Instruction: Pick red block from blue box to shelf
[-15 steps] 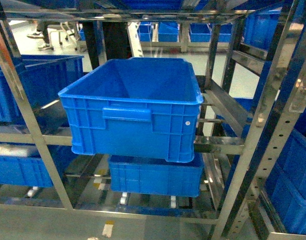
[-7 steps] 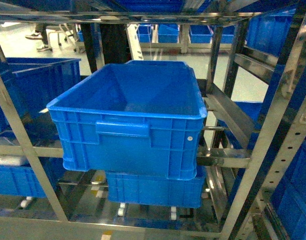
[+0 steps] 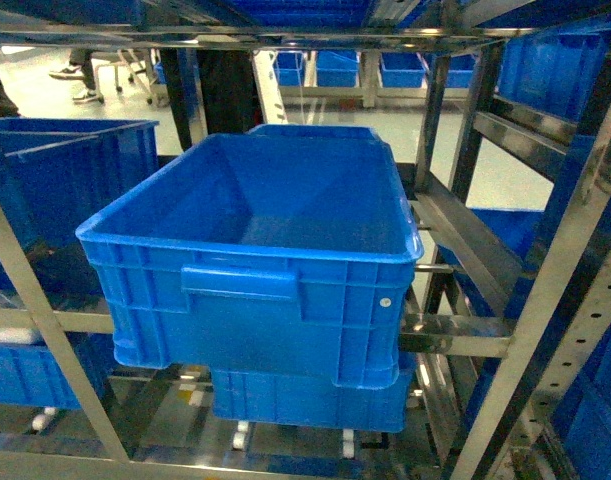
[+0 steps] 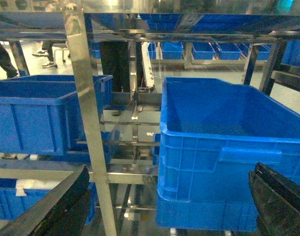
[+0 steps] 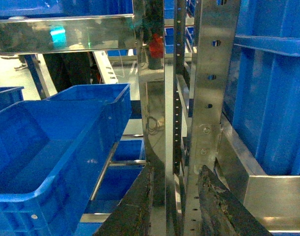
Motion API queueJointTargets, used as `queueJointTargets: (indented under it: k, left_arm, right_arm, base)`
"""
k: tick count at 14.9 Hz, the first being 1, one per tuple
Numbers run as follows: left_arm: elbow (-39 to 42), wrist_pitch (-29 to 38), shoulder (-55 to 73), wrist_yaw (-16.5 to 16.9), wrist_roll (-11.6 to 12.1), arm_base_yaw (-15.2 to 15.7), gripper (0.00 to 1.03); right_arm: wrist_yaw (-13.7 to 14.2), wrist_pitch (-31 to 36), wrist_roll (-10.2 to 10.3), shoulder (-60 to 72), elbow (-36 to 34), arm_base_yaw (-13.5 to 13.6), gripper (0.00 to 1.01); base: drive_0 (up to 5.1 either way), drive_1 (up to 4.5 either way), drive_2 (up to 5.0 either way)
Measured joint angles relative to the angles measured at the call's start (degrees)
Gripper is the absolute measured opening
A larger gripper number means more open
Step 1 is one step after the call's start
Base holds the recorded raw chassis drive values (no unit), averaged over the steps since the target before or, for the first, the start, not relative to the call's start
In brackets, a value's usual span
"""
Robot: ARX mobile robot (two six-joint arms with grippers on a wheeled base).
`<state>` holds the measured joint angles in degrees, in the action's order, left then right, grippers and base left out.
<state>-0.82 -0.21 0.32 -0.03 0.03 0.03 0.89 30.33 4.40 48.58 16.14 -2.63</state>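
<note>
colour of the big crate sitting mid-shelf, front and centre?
Royal blue, ribbed walls, on the silver steel shelf. The crate shows best in the head view.

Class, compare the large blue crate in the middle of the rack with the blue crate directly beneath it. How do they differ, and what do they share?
The upper crate sits on a middle tier of the shelf and shows its open, apparently empty inside; the lower crate sits a tier down, its top hidden. The upper crate juts further forward and shows a handle lip; on the lower crate only a ribbed front wall shows. Both are royal-blue ribbed plastic.
</note>
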Motion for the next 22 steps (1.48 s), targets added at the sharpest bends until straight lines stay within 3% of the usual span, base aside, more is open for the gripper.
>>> queueJointTargets:
  k: [11,22]
  left_arm:
    - [0.0,-0.02,0.0,0.0,0.0,-0.04,0.98]
    - [0.0,0.0,0.02,0.0,0.0,-0.04,0.98]
  right_arm:
    - [0.0,-0.07,0.0,0.07,0.0,0.0,0.24]
    - [-0.02,-0.02,0.0,0.07,0.0,0.0,0.24]
  base:
    - [-0.1,2.33,-2.5]
    - [0.0,0.0,0.0]
